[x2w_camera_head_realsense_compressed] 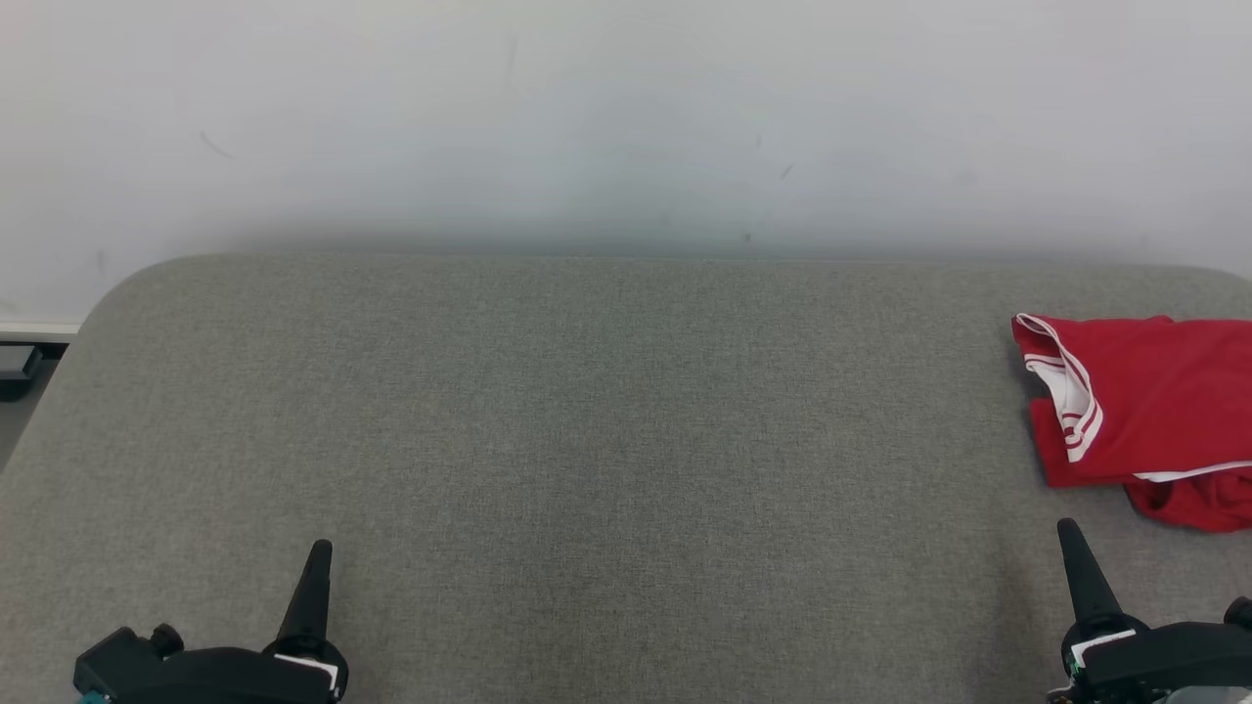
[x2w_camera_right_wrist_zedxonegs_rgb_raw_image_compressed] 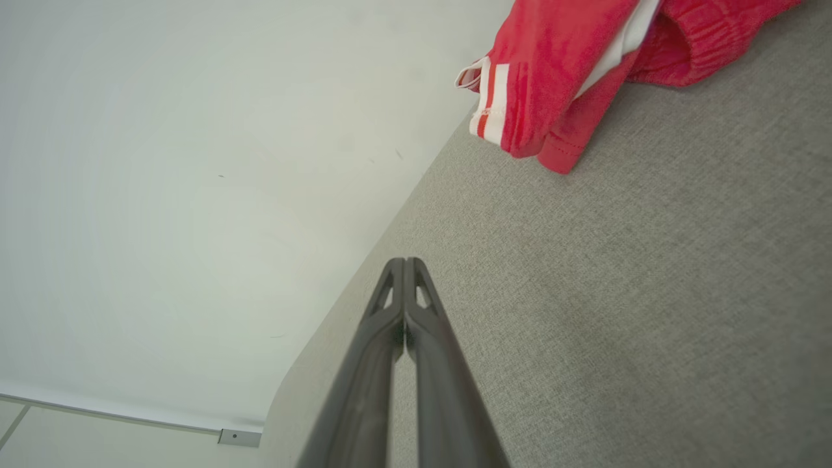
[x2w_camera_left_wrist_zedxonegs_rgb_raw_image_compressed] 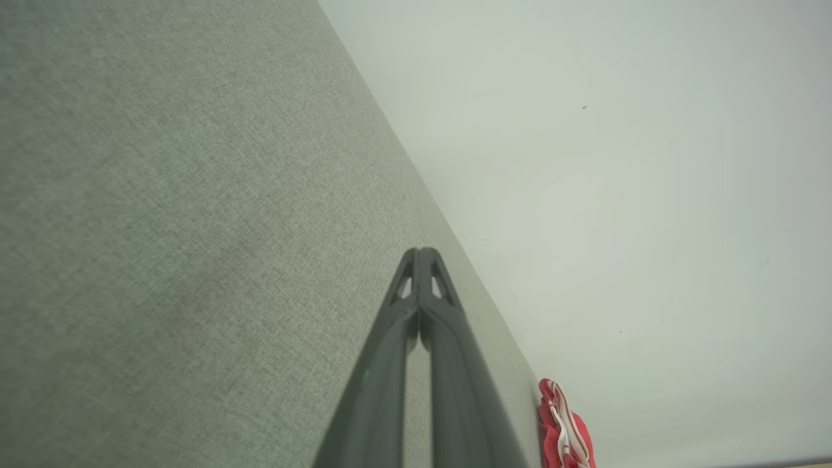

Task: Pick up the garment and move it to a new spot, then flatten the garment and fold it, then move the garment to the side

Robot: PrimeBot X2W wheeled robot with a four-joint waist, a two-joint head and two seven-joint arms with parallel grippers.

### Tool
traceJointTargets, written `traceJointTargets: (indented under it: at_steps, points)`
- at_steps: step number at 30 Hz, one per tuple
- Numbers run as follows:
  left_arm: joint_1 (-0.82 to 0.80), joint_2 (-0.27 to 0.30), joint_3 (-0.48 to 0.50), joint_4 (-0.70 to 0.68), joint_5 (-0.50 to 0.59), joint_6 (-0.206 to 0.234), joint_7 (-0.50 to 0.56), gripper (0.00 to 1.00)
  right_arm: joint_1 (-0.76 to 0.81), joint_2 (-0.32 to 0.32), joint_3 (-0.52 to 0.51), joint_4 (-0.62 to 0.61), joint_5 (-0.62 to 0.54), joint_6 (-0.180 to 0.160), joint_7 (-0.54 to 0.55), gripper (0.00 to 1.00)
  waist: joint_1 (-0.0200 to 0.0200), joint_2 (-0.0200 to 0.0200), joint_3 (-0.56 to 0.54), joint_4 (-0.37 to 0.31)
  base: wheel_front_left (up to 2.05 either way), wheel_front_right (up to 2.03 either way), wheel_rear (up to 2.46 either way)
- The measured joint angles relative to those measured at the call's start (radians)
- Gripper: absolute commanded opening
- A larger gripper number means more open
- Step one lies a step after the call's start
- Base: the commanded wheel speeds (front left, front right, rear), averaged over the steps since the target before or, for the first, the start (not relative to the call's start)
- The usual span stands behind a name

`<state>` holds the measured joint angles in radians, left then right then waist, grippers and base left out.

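Grey cloth-covered table [x2w_camera_head_realsense_compressed: 587, 440] meets a white wall [x2w_camera_head_realsense_compressed: 626, 117]. Red garment [x2w_camera_head_realsense_compressed: 1144, 411] lies bunched on the table's right side, just ahead and to the right of the right gripper [x2w_camera_head_realsense_compressed: 1069, 533], well apart from the left gripper [x2w_camera_head_realsense_compressed: 320, 552]. Both grippers are clenched, holding nothing.

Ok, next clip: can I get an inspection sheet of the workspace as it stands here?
Surface: grey fabric-covered table, with rounded far corners.
Job's things: red garment with white stripes, lying rumpled at the table's right side, partly cut off by the head view's edge; neither hand touches it.
Clutter: nothing seen.
Hands: left hand shut and empty, at the near left; right hand shut and empty, at the near right, just short of the garment.
Cables: nothing seen.
Surroundings: white wall behind the table, with a few faint scuff marks; small dark object low at the far left, too little showing to identify.
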<state>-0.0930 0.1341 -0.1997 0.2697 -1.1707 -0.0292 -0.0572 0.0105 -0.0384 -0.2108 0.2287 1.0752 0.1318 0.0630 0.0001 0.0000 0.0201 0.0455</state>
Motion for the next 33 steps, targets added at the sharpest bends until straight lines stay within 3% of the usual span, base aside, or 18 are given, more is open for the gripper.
traceJointTargets:
  at_steps: [33]
  points:
    - [-0.046,-0.047,0.067,0.027,-0.253,-0.057,0.045,0.00,-0.020,-0.004,-0.046,-0.029,0.297,-0.001,0.074,0.00,0.0000,0.0000,-0.008,-0.024,0.00,0.00,0.00]
